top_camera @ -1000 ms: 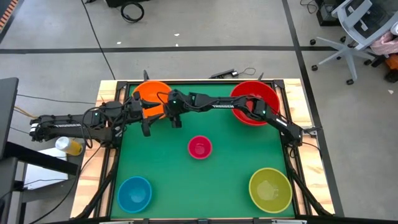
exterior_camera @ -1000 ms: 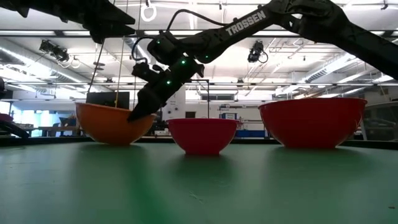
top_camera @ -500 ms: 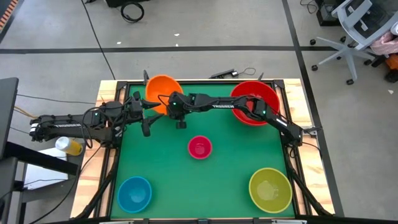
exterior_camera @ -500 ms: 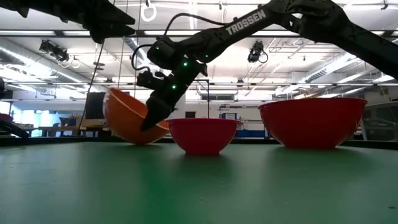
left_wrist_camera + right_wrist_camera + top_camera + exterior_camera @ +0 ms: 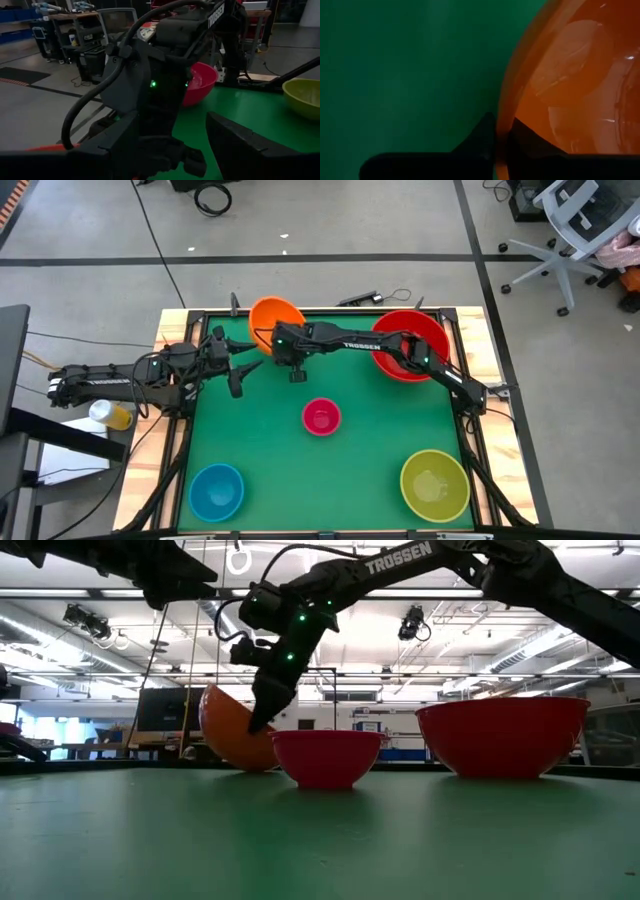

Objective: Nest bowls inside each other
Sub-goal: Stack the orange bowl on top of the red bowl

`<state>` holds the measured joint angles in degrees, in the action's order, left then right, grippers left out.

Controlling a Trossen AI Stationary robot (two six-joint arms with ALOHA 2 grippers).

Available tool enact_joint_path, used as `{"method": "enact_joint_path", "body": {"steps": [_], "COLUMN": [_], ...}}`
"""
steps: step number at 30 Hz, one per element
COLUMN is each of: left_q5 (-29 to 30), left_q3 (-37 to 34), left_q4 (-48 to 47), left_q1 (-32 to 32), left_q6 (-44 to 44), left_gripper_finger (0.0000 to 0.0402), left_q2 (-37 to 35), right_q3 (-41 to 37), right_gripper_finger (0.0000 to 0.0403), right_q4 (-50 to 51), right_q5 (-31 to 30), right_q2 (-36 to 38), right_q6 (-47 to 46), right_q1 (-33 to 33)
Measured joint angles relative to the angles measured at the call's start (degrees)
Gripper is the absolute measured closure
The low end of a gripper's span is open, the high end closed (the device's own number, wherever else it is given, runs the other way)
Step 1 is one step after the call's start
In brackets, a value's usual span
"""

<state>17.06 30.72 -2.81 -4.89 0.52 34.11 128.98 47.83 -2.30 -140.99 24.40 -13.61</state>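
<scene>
The orange bowl (image 5: 274,319) stands tipped steeply at the table's far edge, its lower wall (image 5: 238,762) on the green mat. My right gripper (image 5: 283,346) reaches in from the right and is shut on its rim. My left gripper (image 5: 240,366) hovers open just left of it, holding nothing. The red bowl (image 5: 412,346) sits upright at the far right, under the right arm. The small pink bowl (image 5: 321,417) is in the middle, the blue bowl (image 5: 217,490) near left, and the yellow-green bowl (image 5: 435,483) near right. My right gripper pinches the orange bowl's rim (image 5: 501,131), one finger (image 5: 524,136) inside the bowl and the other (image 5: 484,133) outside. The fingers slant down from above and from the table's right. The left side of the rim is raised and the bowl's lower wall rests on the mat.
The right arm (image 5: 350,346) stretches across the far half of the table, over the red bowl. A raised frame (image 5: 300,311) edges the green mat. There is free mat between the pink bowl and the two near bowls.
My right gripper has tipped more steeply downward and shifted toward the table's right. The orange bowl has slid toward the right and far edge and tipped from nearly upright onto its side; the left rim has gone up while the lower wall stays on the mat.
</scene>
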Motion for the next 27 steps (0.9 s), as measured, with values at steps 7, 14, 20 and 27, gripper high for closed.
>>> {"method": "enact_joint_path", "body": {"steps": [7, 14, 20, 27], "left_q5": [0.0, 0.1, 0.8, 0.8], "left_q3": [0.0, 0.0, -0.1, -0.1], "left_q4": [0.0, 0.0, 1.1, 1.6], "left_q1": [0.0, 0.0, 0.0, -0.1], "left_q6": [1.0, 0.4, -0.2, -0.3], "left_gripper_finger": [0.0169, 0.0169, 0.0169, 0.0169], "left_q2": [0.1, 0.1, 0.0, 0.0], "right_q3": [1.9, 2.2, 2.1, 2.1], "right_gripper_finger": [0.0379, 0.0379, 0.038, 0.038], "right_q4": [8.6, 14.8, 20.5, 28.7], "right_q5": [-3.9, -7.3, -8.5, -9.9], "right_q2": [0.0, 0.8, 5.1, 12.2], "right_q6": [4.1, 6.2, 6.0, 2.8], "right_q1": [1.8, 4.3, 6.1, 6.9]}}
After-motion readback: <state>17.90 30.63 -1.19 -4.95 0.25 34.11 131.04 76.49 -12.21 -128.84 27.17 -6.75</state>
